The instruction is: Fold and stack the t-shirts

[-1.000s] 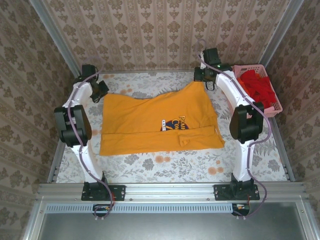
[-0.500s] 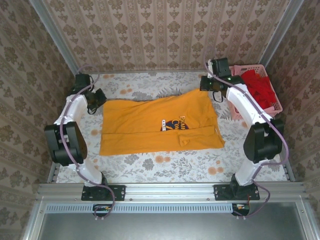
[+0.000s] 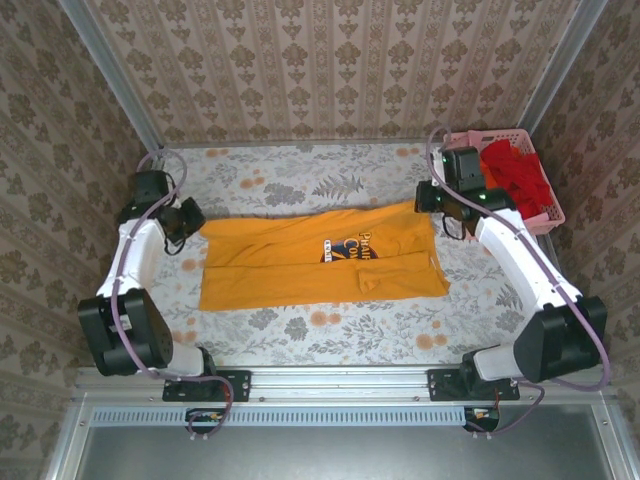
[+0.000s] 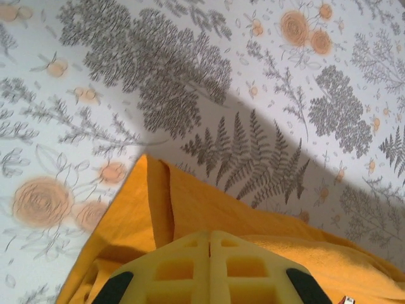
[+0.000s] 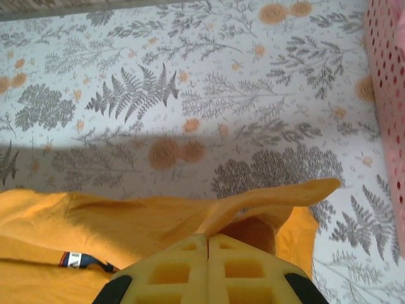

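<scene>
Top external view: an orange-yellow t-shirt lies partly on the middle of a flower-patterned table, its far edge held up by both grippers. Its dark round logo faces up, and a strip along its near edge is doubled over. The left gripper is at the shirt's far left corner and the right gripper is at its far right corner. In the left wrist view, the left gripper has its yellow fingers pressed together, with a ridge of the shirt's cloth rising to the tips, so it appears to be pinching the edge. In the right wrist view, the right gripper is likewise pressed together, and a curl of the shirt lifts toward it beside the pink basket. That basket stands at the far right of the table and holds red t-shirts. The shirt looks light, limp and easily creased. It will likely sag between the two holds unless the far edge is kept taut. It is best held at the corners or along a hem, with every layer caught, since thin cotton can slip out of a shallow pinch.
</scene>
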Controlling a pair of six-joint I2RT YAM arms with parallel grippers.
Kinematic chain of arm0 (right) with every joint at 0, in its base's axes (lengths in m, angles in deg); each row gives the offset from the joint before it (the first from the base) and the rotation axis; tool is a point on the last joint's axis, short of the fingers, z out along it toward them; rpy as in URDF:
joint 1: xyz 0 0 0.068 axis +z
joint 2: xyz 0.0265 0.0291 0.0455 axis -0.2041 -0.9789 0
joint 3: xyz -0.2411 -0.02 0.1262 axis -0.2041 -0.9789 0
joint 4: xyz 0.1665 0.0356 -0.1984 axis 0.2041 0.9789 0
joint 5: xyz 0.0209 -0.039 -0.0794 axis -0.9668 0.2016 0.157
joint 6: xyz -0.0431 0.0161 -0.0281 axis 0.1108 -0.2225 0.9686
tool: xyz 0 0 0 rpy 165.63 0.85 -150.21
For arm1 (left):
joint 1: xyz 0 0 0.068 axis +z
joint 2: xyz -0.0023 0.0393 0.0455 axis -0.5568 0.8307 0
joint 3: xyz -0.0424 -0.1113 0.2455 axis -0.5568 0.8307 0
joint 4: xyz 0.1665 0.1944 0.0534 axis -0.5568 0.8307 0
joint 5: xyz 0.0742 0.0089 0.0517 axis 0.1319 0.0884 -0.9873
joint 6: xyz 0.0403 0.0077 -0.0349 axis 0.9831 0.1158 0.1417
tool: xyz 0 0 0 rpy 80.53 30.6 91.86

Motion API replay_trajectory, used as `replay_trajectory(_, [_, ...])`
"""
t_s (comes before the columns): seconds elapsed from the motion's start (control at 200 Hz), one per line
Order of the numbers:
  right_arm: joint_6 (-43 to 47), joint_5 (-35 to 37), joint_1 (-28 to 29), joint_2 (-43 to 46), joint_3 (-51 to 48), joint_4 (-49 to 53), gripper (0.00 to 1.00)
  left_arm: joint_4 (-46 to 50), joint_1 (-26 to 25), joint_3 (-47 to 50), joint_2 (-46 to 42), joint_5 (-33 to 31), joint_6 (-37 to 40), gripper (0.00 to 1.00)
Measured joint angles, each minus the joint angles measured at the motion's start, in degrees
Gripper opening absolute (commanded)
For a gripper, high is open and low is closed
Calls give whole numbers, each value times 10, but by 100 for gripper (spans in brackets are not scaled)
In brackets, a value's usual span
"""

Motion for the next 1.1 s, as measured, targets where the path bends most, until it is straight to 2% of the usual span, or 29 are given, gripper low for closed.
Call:
replay_trajectory(0.395, [-23, 0, 0, 103, -107, 28, 0, 46, 42, 100, -113, 1, 15, 0])
replay_trajectory(0.565, [-41, -1, 0, 130, -167, 35, 0, 49, 45, 140, -108, 6, 14, 0])
replay_trajectory(0.975, [-66, -2, 0, 115, -258, 27, 0, 27, 45, 186, -67, -20, 14, 0])
replay_trajectory(1.025, [-66, -2, 0, 106, -262, 24, 3, 21, 45, 187, -60, -21, 14, 0])
replay_trajectory(1.045, [-66, -3, 0, 103, -263, 23, 7, 18, 45, 188, -58, -21, 14, 0])
replay_trajectory(1.06, [-66, -3, 0, 101, -263, 23, 11, 16, 45, 188, -56, -21, 14, 0])
replay_trajectory(1.1, [-68, -3, 0, 96, -263, 22, 27, 12, 45, 189, -52, -21, 14, 10])
